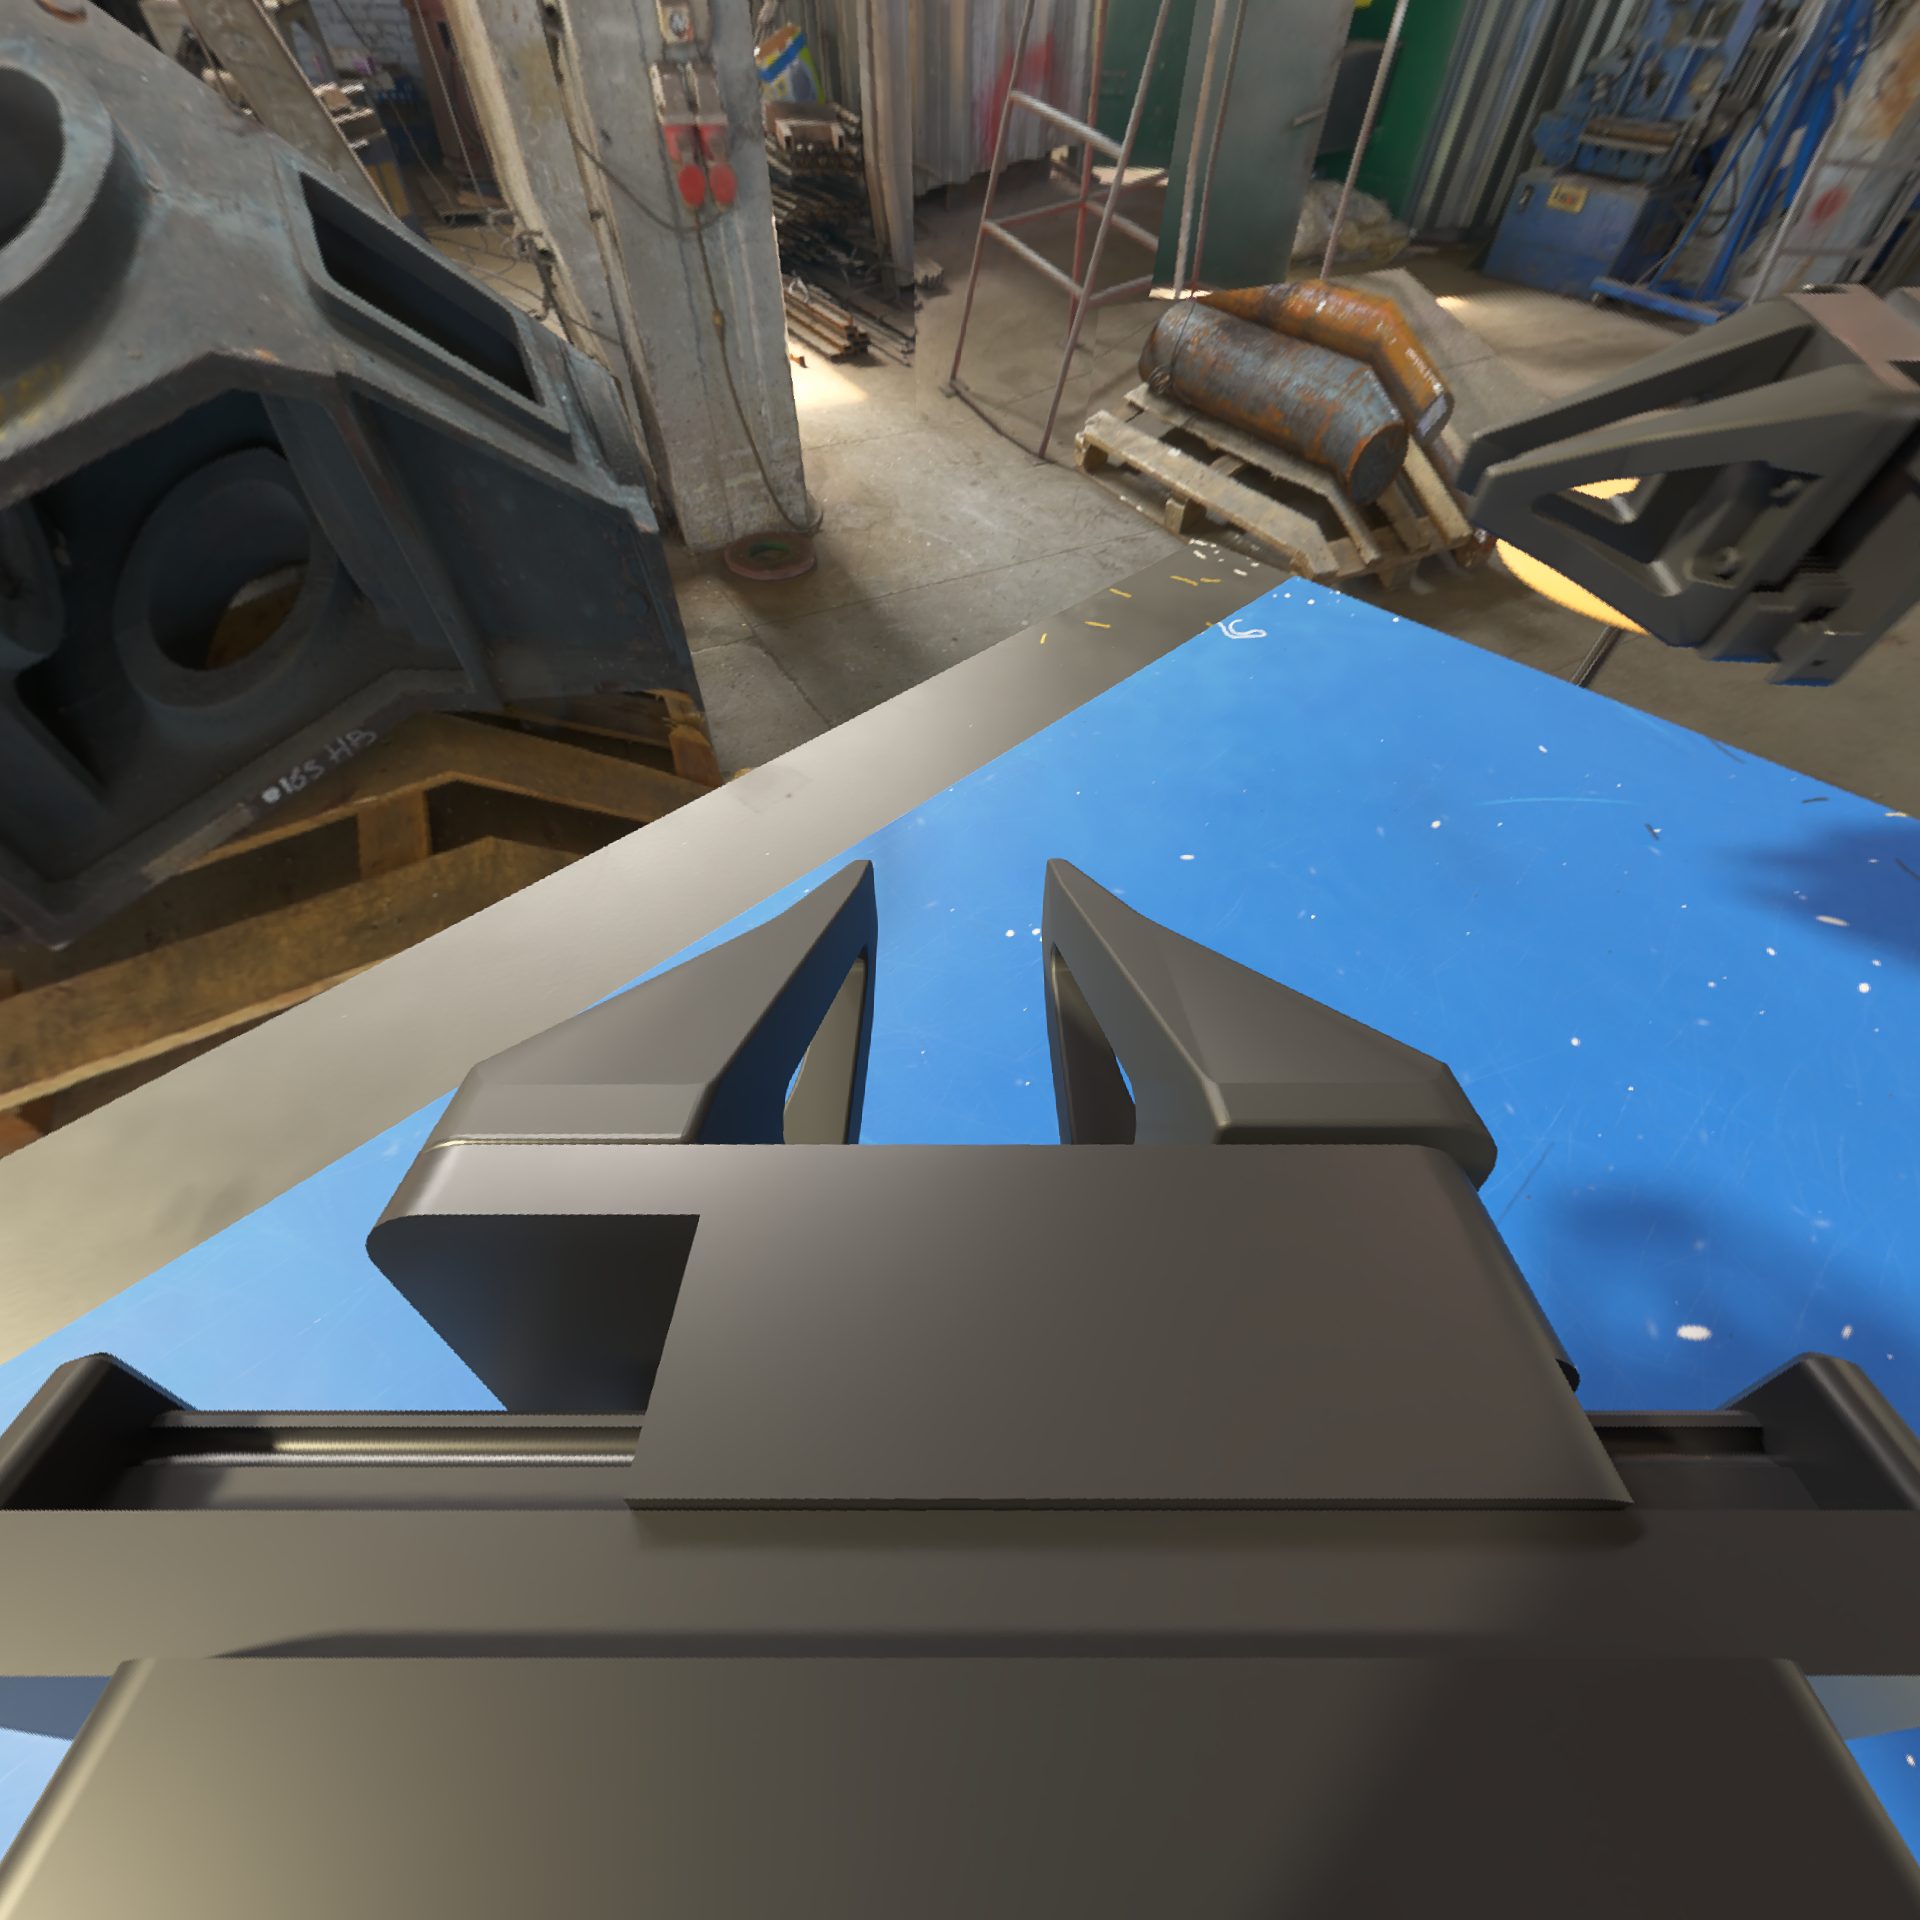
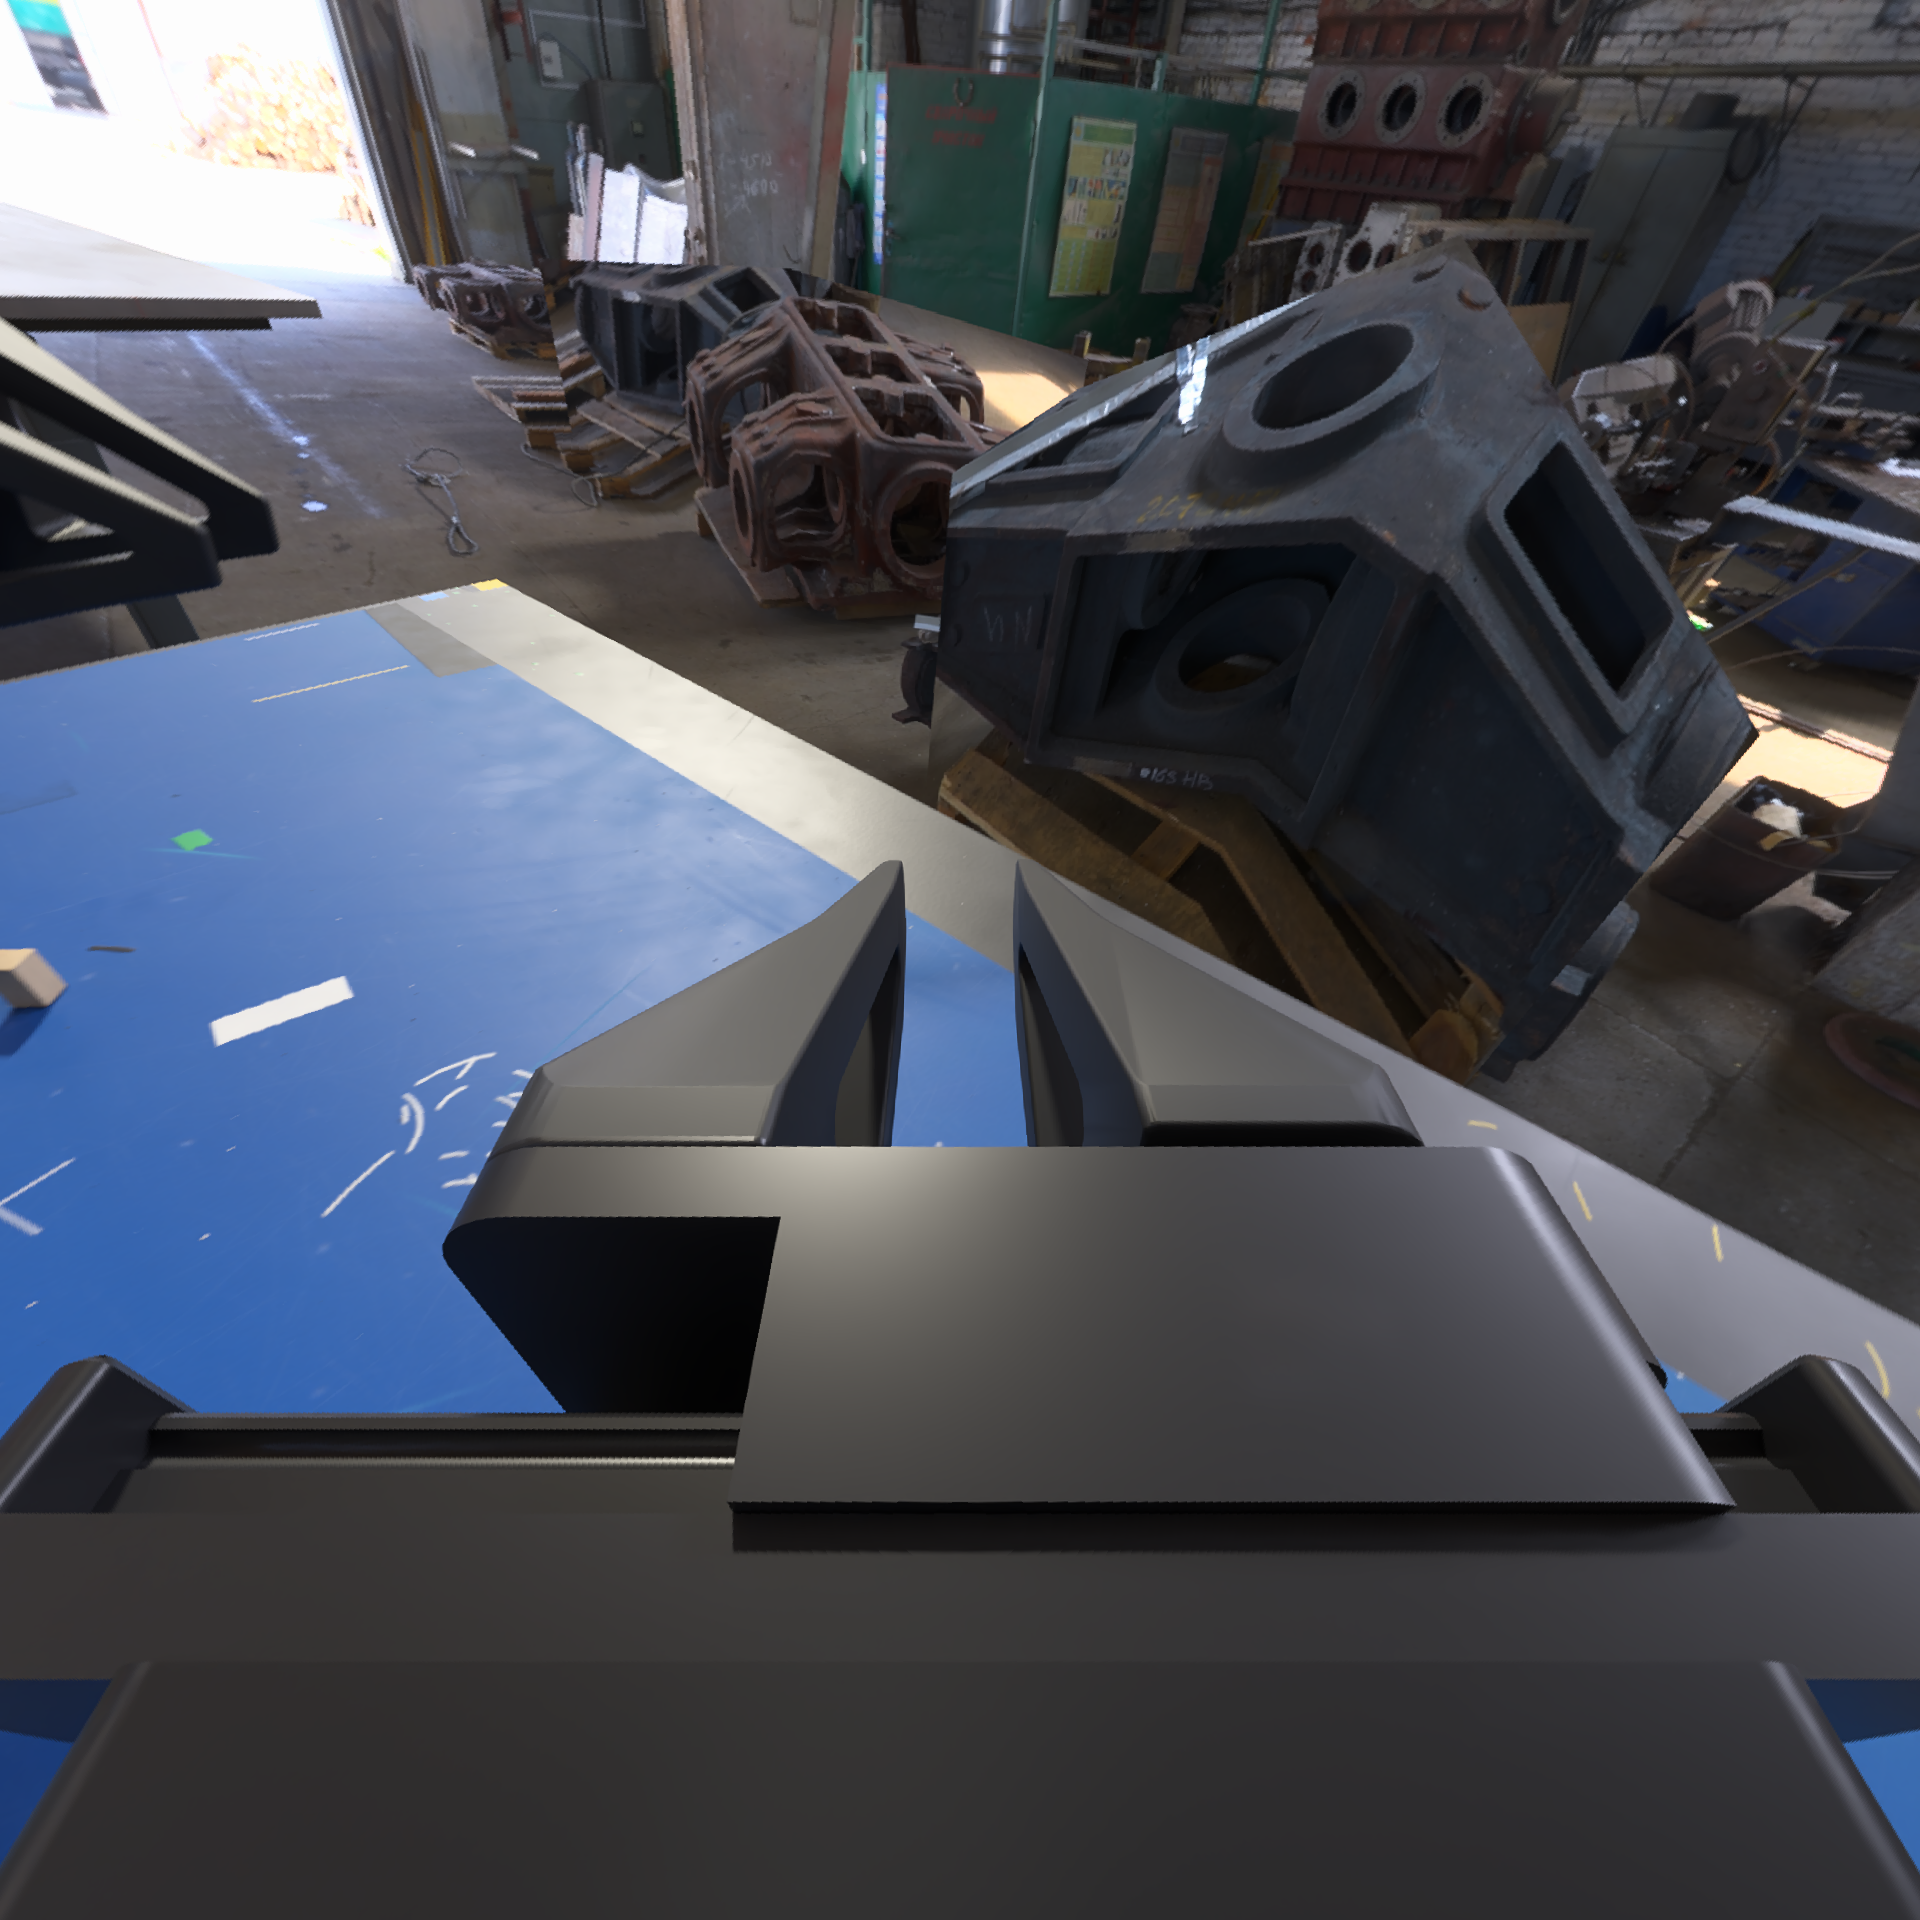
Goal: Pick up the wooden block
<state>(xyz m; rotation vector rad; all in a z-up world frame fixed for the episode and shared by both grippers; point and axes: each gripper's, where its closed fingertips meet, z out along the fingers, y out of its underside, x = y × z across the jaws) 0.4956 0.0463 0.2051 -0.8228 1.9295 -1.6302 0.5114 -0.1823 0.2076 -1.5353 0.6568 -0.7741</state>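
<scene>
Dark carriage + rail of each wrist fill the lower half of both views. L wrist view: left gripper (image 1: 958, 904) hangs over the blue table top (image 1: 1351, 935), fingers apart by a moderate gap, nothing btwn them, bare blue showing through. R wrist view: right gripper (image 2: 958, 904) w/ a narrower gap, also empty, tips over the grey border strip (image 2: 727, 727) at the table's far edge.

Containers: none on the table. Off-table, a dark bucket (image 2: 1745, 847) on the floor at right, pale scraps inside; contents not identifiable.

Wooden block (image 2: 29, 977): small, tan, lying on the blue surface at the far left edge of R wrist view, partly cut off by the frame. Well apart from right gripper; nothing lies btwn them except a white strip (image 2: 281, 1008) flat on the surface and a small green marker (image 2: 192, 840) farther back. Block not seen in L wrist view.

Surroundings: large dark steel casting (image 2: 1351, 623) on wooden pallet beyond the table edge; rusty cylinders (image 1: 1288, 384) on a pallet in L wrist view. The other arm's gripper shows at upper right in L wrist view (image 1: 1704, 520), and cropped at upper left in R wrist view. Fuzzy dark shadow patches on blue surface at right of L wrist view; source out of frame.
</scene>
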